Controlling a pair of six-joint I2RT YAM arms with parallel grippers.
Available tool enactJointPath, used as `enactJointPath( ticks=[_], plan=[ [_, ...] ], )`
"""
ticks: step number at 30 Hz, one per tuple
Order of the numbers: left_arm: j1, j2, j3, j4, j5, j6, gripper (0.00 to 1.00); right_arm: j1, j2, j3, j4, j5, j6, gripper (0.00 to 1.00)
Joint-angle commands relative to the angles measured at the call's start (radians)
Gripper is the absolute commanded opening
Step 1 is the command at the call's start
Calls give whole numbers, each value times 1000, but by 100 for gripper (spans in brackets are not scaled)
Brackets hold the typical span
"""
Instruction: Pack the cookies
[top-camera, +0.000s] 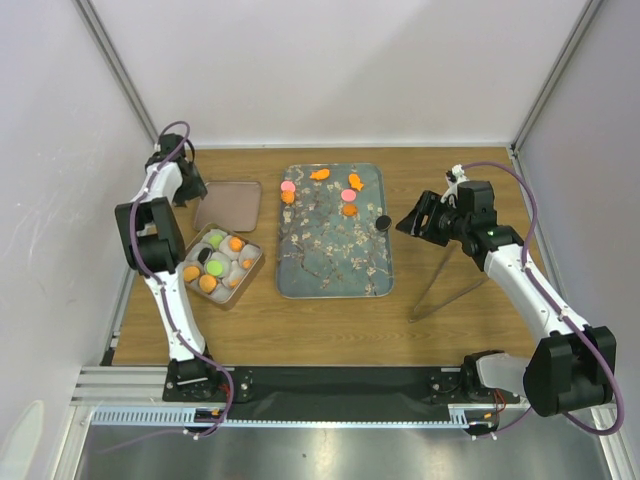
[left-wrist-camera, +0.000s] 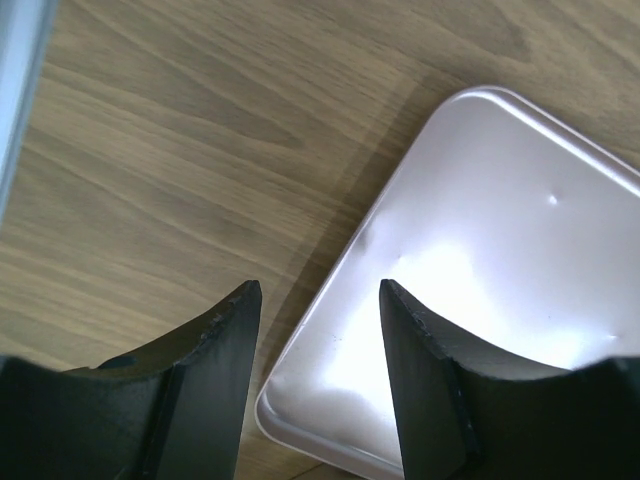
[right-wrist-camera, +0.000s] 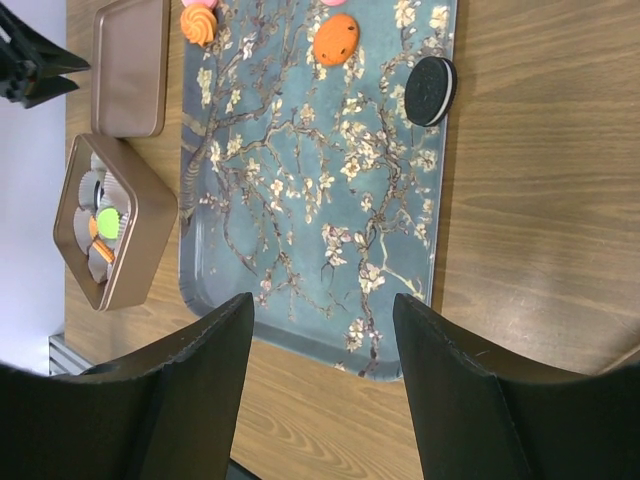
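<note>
Top external view shows the task about half done, as I judge it. The tin (top-camera: 220, 265), at centre left of the frame, already holds several cookies (top-camera: 208, 283) in white paper cups: orange ones, two green ones and a black one. The lid (top-camera: 228, 204) lies apart from it, just above it in the frame, so the tin is not yet closed. On the tray (top-camera: 335, 260) in the middle, about seven cookies are left, all in its upper part: two pink, some orange, among them fish shapes, and one black at the right rim. These have to go into the tin, and then probably the lid goes on.

The left gripper (left-wrist-camera: 320, 300) hangs over a corner of the lid, jaws apart and nothing between them. The right gripper (right-wrist-camera: 325, 300) hangs just right of the tray in the top view, jaws also apart and empty.

I find no brand, label or writing that can be read; the tray has only a flower pattern
</note>
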Motion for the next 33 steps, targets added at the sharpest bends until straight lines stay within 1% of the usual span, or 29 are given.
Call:
enactJointPath(
  ticks=[1,10,23,25,26,28,29,31,32,33],
  plan=[
    [-3,16,47,18,28,24,56,-4,-27,-5,44,-19,-2,64],
    [-2,44,41,13,16,18,55,-7,-33,-8,41,-21,-5,64],
    [0,64,41,6,-15,-1,48,-5,-35,-8,44,-22,-7,64],
    [-2,67,38,6,-18,-12,47,-7,-33,-8,44,-22,-5,64],
    [-2,68,38,4,-16,-15,43,-5,-35,-10,44,-24,-7,64],
    [-2,67,32,7,-21,-27,41,-7,-35,-10,43,-24,-7,64],
    [0,65,29,9,-18,-31,38,-7,-35,-10,43,-21,-7,64],
    [0,60,13,21,-13,-47,36,-7,-35,-8,43,-21,-5,64],
    [0,57,9,24,-12,-51,33,-7,-35,-8,46,-21,-7,64],
    [-2,54,1,29,-9,-59,32,-7,-35,-10,43,-21,-7,64]
  ],
)
